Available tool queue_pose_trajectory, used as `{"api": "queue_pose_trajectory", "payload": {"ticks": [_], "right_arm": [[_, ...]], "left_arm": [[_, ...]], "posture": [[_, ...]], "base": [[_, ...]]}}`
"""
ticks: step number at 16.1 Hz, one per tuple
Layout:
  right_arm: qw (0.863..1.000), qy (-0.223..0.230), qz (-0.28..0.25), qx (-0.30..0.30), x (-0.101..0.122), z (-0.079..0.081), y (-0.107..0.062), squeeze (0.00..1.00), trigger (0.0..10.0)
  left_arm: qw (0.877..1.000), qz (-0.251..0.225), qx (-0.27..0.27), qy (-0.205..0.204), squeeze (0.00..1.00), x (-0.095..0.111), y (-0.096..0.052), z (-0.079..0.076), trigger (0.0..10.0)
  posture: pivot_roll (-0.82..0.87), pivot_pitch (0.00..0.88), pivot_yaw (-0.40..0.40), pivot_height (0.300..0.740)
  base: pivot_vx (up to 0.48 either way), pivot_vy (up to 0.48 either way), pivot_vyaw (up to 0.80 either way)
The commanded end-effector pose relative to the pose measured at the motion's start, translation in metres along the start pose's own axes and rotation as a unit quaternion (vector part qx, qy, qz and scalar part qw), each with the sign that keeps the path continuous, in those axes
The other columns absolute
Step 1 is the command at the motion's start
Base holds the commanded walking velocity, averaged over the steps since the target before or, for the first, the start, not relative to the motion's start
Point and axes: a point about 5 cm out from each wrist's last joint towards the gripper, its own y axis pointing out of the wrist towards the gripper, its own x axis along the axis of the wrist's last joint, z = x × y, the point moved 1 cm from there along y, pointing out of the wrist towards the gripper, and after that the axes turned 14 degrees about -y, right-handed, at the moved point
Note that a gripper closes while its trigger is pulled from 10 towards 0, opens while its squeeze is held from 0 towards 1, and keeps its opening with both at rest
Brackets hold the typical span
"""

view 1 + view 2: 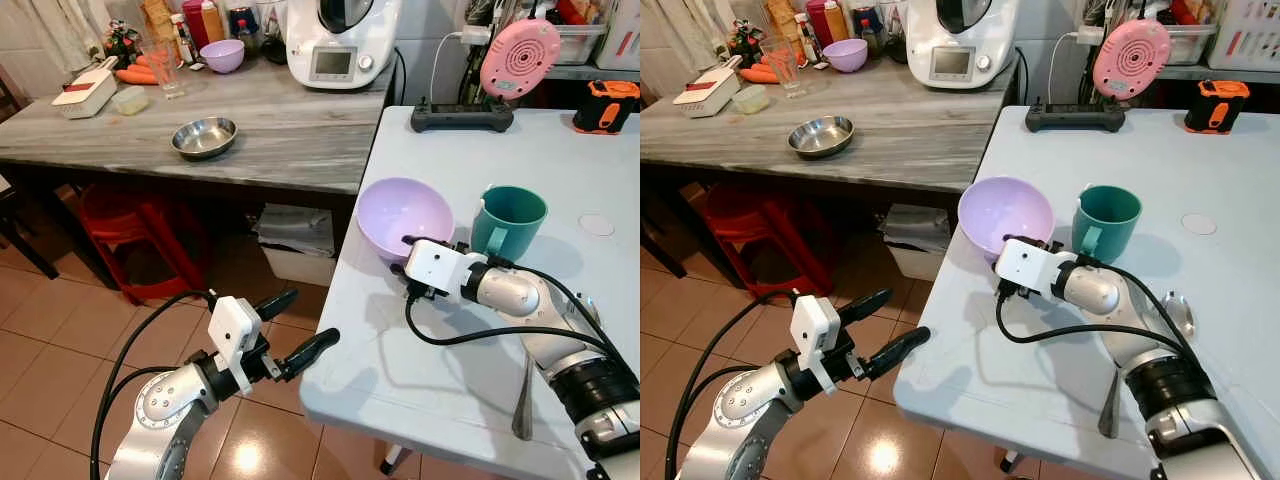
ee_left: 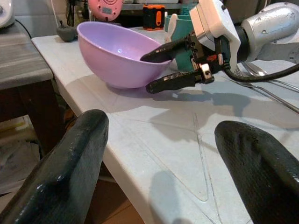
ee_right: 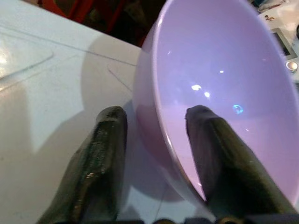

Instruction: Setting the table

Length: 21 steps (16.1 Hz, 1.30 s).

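A lilac bowl [image 1: 400,210] rests near the left edge of the white table [image 1: 420,380], with a green mug [image 1: 508,220] just to its right. My right gripper [image 1: 400,255] is open and straddles the bowl's near rim. One finger [image 3: 210,140] is inside the bowl [image 3: 224,70], the other finger [image 3: 103,149] is outside. Cutlery [image 1: 525,390] lies on the table behind my right forearm. My left gripper [image 1: 305,325] hangs open and empty over the floor, just off the table's left edge.
To the left stands a grey counter [image 1: 290,130] with a steel bowl [image 1: 204,136], a second lilac bowl [image 1: 222,55], a glass [image 1: 165,65] and a kitchen machine [image 1: 335,40]. A red stool [image 1: 140,230] stands under it. A black controller [image 1: 462,117] and an orange tool [image 1: 607,105] lie at the table's back.
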Motion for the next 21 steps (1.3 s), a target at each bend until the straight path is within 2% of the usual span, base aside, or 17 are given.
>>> {"api": "queue_pose_trajectory", "payload": {"ticks": [1, 7, 14, 16, 17, 19, 21], "right_arm": [[1.0, -0.012, -0.011, -0.001, 0.006, -0.003, 0.004, 0.0, 0.0], [1.0, -0.01, -0.014, -0.008, 0.004, -0.002, 0.004, 0.0, 0.0], [1.0, 0.013, -0.021, -0.018, 0.005, 0.004, 0.003, 0.0, 0.0], [0.997, 0.021, -0.032, -0.059, 0.01, -0.005, 0.003, 0.0, 0.0], [0.994, 0.048, -0.048, -0.09, 0.016, -0.012, 0.003, 0.0, 0.0], [0.987, 0.068, -0.072, -0.127, 0.026, -0.021, 0.0, 0.0, 0.0], [0.972, 0.118, -0.097, -0.177, 0.036, -0.025, -0.006, 0.0, 0.0]], "left_arm": [[1.0, -0.001, -0.002, 0.006, 0.0, 0.002, -0.003, 0.0, 10.0], [1.0, 0.002, -0.005, 0.006, 0.0, 0.001, -0.002, 0.0, 10.0], [1.0, 0.001, 0.003, 0.006, 0.0, 0.0, -0.001, -0.001, 10.0], [0.999, 0.0, 0.027, 0.019, 0.0, 0.0, -0.001, 0.007, 10.0], [0.999, -0.004, 0.046, 0.023, 0.0, 0.0, -0.002, 0.011, 10.0], [0.996, -0.009, 0.083, 0.036, 0.0, 0.004, -0.001, 0.022, 10.0], [0.985, -0.011, 0.169, 0.045, 0.0, 0.005, -0.004, 0.039, 10.0]], "posture": [[-0.05, 0.046, 0.114, 0.74], [-0.05, 0.052, 0.118, 0.74], [-0.05, 0.052, 0.114, 0.74], [-0.05, 0.05, 0.117, 0.74], [-0.05, 0.049, 0.119, 0.74], [-0.05, 0.047, 0.118, 0.74], [-0.05, 0.043, 0.11, 0.74]], "base": [[0.0, 0.0, 0.0], [0.0, 0.0, 0.0], [0.0, 0.0, 0.0], [0.0, 0.0, 0.0], [0.0, 0.0, 0.0], [0.0, 0.0, 0.0], [0.0, 0.0, 0.0]]}}
